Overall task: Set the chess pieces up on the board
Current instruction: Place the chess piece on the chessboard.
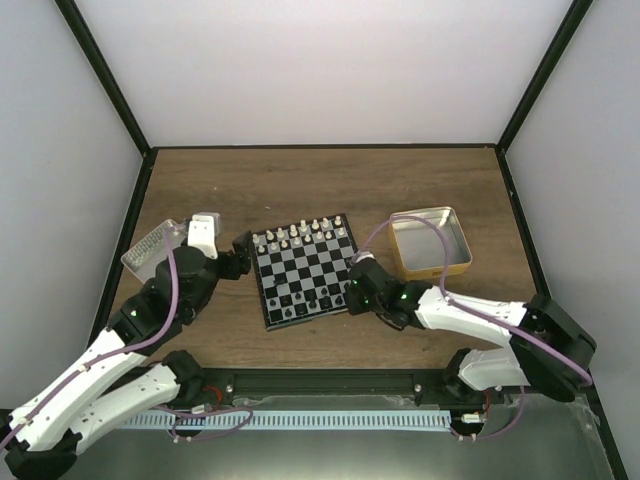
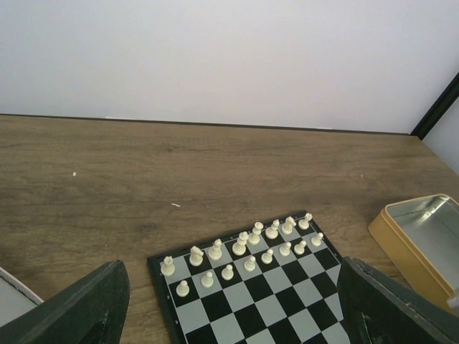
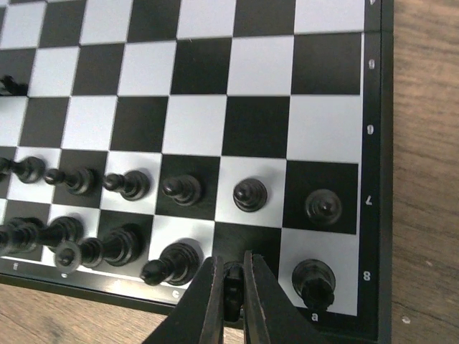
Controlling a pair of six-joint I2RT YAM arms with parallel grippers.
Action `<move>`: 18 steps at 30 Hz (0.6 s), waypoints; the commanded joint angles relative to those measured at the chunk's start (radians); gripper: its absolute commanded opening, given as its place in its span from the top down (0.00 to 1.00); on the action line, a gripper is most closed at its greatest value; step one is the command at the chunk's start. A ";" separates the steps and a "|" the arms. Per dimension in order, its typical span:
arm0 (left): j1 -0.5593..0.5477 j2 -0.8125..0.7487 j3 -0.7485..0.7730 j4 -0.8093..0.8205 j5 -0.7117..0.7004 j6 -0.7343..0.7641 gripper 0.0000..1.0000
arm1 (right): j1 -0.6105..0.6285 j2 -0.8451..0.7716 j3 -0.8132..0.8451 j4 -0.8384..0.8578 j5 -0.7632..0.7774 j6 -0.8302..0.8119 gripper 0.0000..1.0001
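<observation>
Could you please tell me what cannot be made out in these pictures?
Right wrist view: the kind of black piece the right gripper is shut on; its fingers cover most of it.
Left wrist view: the board's near rows, cut off by the bottom edge.
Top view: the kinds of the black chess pieces and the left tin's contents, both too small to tell.
</observation>
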 commanded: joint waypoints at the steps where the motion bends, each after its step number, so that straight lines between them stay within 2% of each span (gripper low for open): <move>1: 0.003 0.000 0.011 0.000 0.008 -0.007 0.19 | 0.009 0.016 -0.018 0.038 -0.003 -0.003 0.99; 18: 0.003 0.011 0.008 -0.003 0.005 -0.005 0.18 | 0.008 0.074 -0.026 0.099 0.022 -0.028 0.96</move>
